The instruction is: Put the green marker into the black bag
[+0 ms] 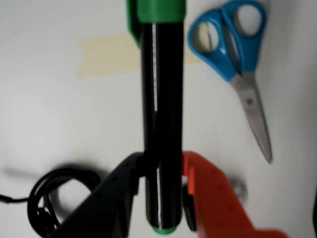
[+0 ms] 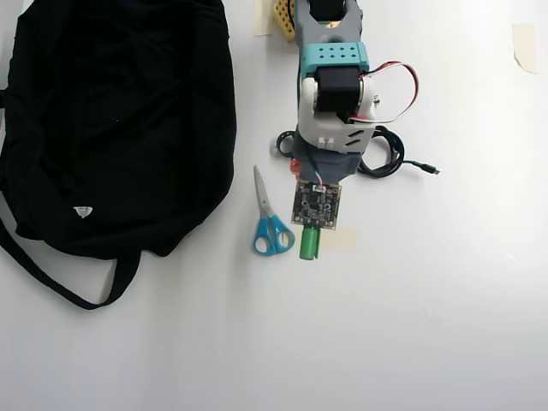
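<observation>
Green marker (image 1: 162, 124) sits pinched near its tail by the gripper (image 1: 163, 191), cap forward beside the scissors (image 2: 270, 221), so it can be carried to the black bag (image 2: 120, 120).

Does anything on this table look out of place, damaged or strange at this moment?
Nothing stands out. The gripper is shut on the green marker, which looks intact and straight between the jaws. The scissors lie closed on the table beside the black bag, and the coiled cable is loose but not tangled with anything.
</observation>
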